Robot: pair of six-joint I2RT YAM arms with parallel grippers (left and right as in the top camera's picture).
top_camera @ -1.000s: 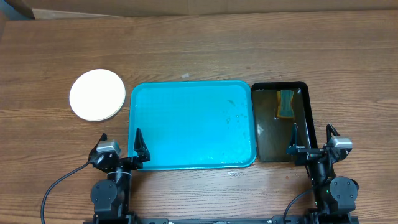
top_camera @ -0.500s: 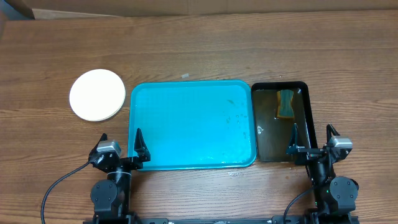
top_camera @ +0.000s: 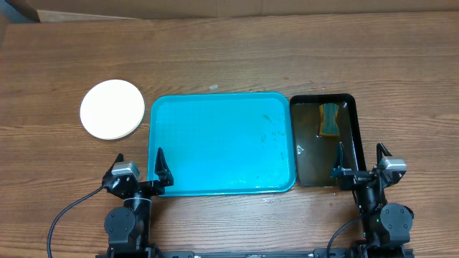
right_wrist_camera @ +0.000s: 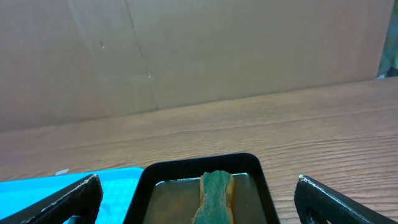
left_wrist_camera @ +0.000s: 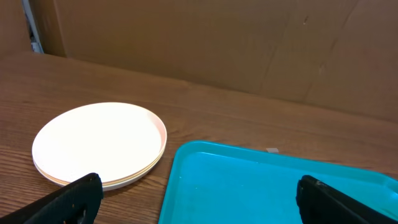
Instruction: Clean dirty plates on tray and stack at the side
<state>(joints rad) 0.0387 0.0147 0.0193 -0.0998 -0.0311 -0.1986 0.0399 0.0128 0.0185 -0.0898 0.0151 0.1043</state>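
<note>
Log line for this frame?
plates stacked beside tray | sponge in black tray | left gripper open | right gripper open

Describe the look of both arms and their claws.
The left arm and right arm are black, with round joints and a silver-grey block at each wrist. The left claw and right claw each have two tapering black fingers. A black cable loops beside each base.

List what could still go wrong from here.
1. The plates sit stacked on the table close to the tray and not far from the open left gripper. A careless swing of that arm could knock the stack.
2. The black tray holds liquid and the sponge, right by the open right gripper. Bumping it might slop liquid onto the wood.
</note>
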